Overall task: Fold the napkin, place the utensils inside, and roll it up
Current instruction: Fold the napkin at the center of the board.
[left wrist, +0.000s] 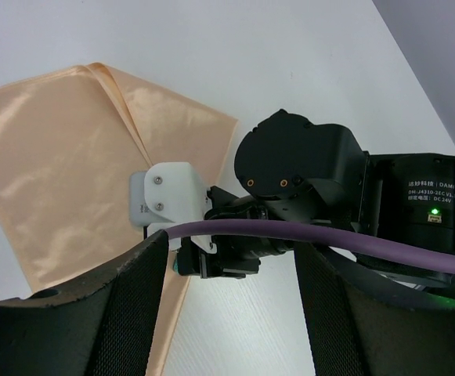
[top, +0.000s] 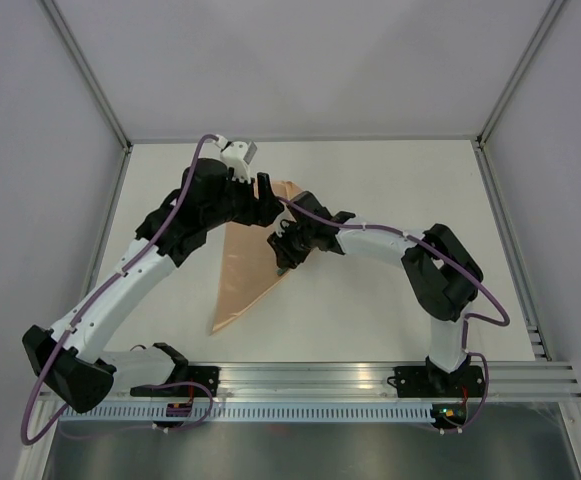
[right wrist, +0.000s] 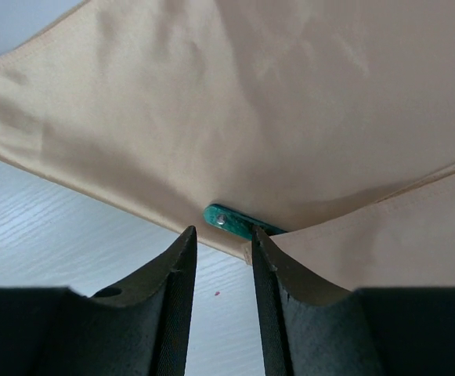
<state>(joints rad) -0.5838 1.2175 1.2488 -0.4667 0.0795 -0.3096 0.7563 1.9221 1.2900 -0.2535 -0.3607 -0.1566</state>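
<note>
Top external: napkin (top: 248, 275), folded into a long triangle. Lies mid-surface (top: 400, 190), slightly left of centre. Runs lengthwise from near the far edge down toward the near edge, leaning left. Points its sharp tip at the near-left corner, broad end far.

Right wrist: shows a green handle (right wrist: 231, 220) poking out from under the fold's edge, probably a utensil tucked in. Judged as step two, utensils going inside; roll not yet begun.

Right hand (right wrist: 223, 235): fingers slightly parted, pinching nothing, just short of the handle at the napkin's right edge. Left hand (left wrist: 231, 251): spread wide, empty, near the far end of the cloth.

Next move likely calls for checking all utensils are in. Then gripping one long edge with both hands and rolling evenly across the long axis, keeping the handle from sliding out.
</note>
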